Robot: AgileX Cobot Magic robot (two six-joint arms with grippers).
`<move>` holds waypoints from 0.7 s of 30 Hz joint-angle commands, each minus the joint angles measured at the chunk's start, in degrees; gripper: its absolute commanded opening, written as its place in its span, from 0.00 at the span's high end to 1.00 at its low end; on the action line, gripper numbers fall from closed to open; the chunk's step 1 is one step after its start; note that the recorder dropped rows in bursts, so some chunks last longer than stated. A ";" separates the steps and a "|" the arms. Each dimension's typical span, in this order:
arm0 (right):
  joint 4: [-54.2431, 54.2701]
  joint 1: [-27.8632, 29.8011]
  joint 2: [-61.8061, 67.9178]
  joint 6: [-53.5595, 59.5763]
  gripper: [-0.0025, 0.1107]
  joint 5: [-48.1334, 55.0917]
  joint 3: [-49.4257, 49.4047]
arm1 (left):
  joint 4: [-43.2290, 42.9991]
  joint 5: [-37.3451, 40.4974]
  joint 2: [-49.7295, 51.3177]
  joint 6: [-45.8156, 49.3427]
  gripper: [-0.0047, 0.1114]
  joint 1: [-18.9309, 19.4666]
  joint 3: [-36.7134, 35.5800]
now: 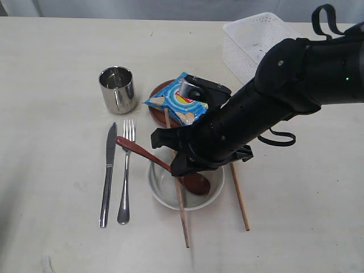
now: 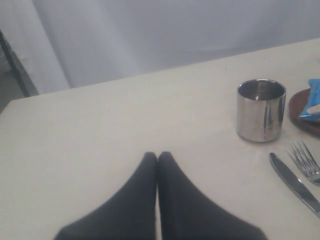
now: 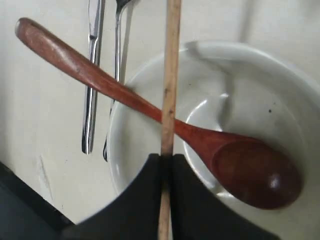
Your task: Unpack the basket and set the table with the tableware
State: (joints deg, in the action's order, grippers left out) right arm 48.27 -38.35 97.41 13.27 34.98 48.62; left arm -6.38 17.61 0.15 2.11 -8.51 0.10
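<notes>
R gripper clamped on chopstick, which runs out past the tips, crossing over spoon & bowl. 2nd chopstick lies on table just beside bowl. L gripper: fingers pressed together, holding nothing, above table.

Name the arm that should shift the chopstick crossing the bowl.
Right. The right gripper is shut on that chopstick above the bowl, while the left gripper sits closed and empty over bare table away from the cup.
</notes>
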 commanded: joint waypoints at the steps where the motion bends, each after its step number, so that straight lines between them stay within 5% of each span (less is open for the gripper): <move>1: 0.57 -0.02 0.22 1.03 0.98 -1.93 -0.06 | 0.57 -0.45 -0.15 -0.20 0.96 0.31 -0.10; 7: 0.89 -0.02 0.22 1.12 0.95 -1.93 -0.06 | 0.57 -0.45 -0.15 -0.20 0.96 0.31 -0.10; 14: 0.89 -0.02 0.22 1.12 0.60 -1.93 0.04 | 0.57 -0.45 -0.15 -0.20 0.96 0.31 -0.10; 21: -2.69 -0.02 -0.73 1.47 0.60 1.63 5.08 | 0.57 -0.45 -0.15 -0.20 0.96 0.31 -0.10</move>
State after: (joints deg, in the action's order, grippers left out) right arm 47.95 -38.35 97.49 14.08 34.61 51.15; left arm -6.38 17.61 0.15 2.11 -8.51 0.10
